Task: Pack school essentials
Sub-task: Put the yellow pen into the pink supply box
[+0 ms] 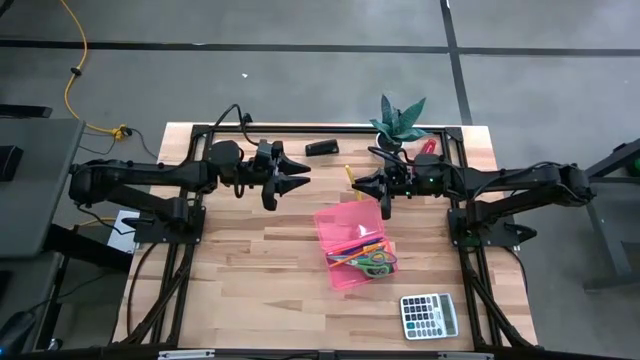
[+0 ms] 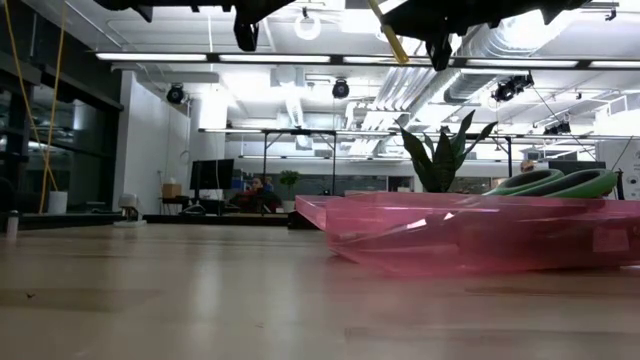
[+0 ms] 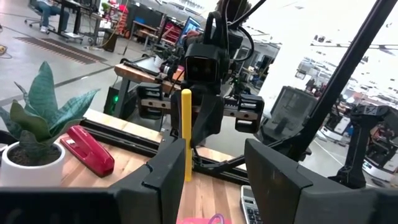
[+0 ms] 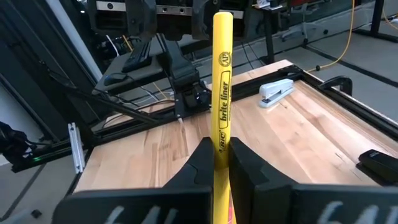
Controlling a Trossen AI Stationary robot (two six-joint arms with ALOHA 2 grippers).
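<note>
My right gripper (image 1: 364, 185) hovers above the table's middle, behind the pink tray, shut on a yellow highlighter (image 4: 222, 74). My left gripper (image 1: 300, 180) faces it from the left, open and empty; in the left wrist view its fingers frame the highlighter (image 3: 186, 134). The translucent pink tray (image 1: 345, 225) lies flat on the table and holds green-handled scissors (image 1: 377, 262) and purple-handled scissors (image 1: 352, 262). In the low view the green handles (image 2: 560, 183) rise above the tray's rim (image 2: 400, 205). My right gripper pinches the yellow highlighter's barrel (image 4: 221, 146) between its two fingers (image 4: 202, 158). Most of the barrel sticks out crosswise to the fingers. The highlighter is lifted clear of the table and looks tilted in the low view (image 2: 390, 35).
A potted plant (image 1: 400, 120) and a red stapler (image 1: 428, 147) stand at the far edge near the right arm. A black object (image 1: 322, 148) lies at the far middle, a calculator (image 1: 428, 316) at the near right, a white stapler (image 4: 277, 90) beyond the left arm.
</note>
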